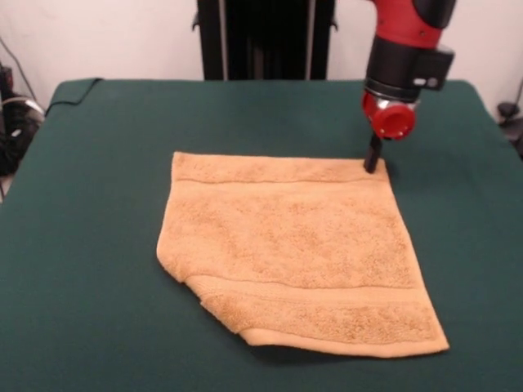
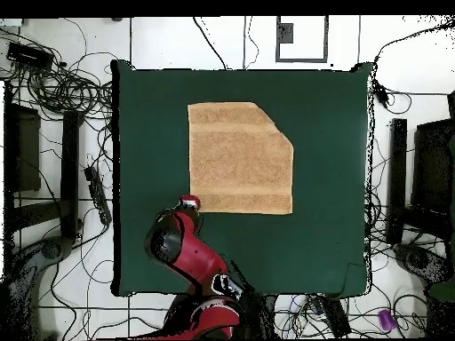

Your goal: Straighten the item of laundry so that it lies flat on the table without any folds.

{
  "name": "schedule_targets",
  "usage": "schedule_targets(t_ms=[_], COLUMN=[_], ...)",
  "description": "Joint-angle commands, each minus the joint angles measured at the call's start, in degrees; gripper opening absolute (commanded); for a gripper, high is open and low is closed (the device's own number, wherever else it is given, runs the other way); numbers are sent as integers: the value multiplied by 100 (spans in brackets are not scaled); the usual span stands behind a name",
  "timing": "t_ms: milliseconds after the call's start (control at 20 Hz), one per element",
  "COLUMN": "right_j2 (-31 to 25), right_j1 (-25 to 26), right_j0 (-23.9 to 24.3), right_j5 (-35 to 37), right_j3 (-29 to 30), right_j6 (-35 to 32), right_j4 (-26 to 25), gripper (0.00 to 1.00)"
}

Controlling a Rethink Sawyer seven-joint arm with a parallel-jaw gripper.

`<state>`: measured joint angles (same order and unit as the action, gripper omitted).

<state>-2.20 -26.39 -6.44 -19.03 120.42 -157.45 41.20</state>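
Orange-tan towel (image 1: 296, 249) mid-frame on green table (image 1: 82, 245), lower-left corner folded under, gripper (image 1: 373, 159) touching upper-right corner, finger state indiscernible.

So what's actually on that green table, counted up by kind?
Towels: 1, the orange-tan towel, one corner folded under.
Robot arms: 1, its gripper at a towel corner.
Table: 1, the green table itself.
Total: 3.
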Motion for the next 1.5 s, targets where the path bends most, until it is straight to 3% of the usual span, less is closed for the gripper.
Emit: schedule_targets(t_ms=[50, 500, 1050, 1150, 1200, 1250, 1450, 1500], right_j2=[-1376, -1486, -1529, -1102, -658, 225, 2823, 3117], right_j1=[256, -179, -163, -273, -366, -347, -43, -42], right_j0=[-289, -382, -347, -546, -706, -1045, -1353, -1356], right_j5=[1190, 1606, 1628, 2029, 2363, 2935, 5097, 5375], right_j3=[333, 468, 418, 400, 375, 187, -1058, -1271], right_j6=[-1696, -1735, -1718, -1462, -1241, -979, -322, -279], right_j4=[494, 905, 1020, 1136, 1124, 1000, -550, -821], gripper=[0, 0, 0, 0, 0, 0, 0, 0])
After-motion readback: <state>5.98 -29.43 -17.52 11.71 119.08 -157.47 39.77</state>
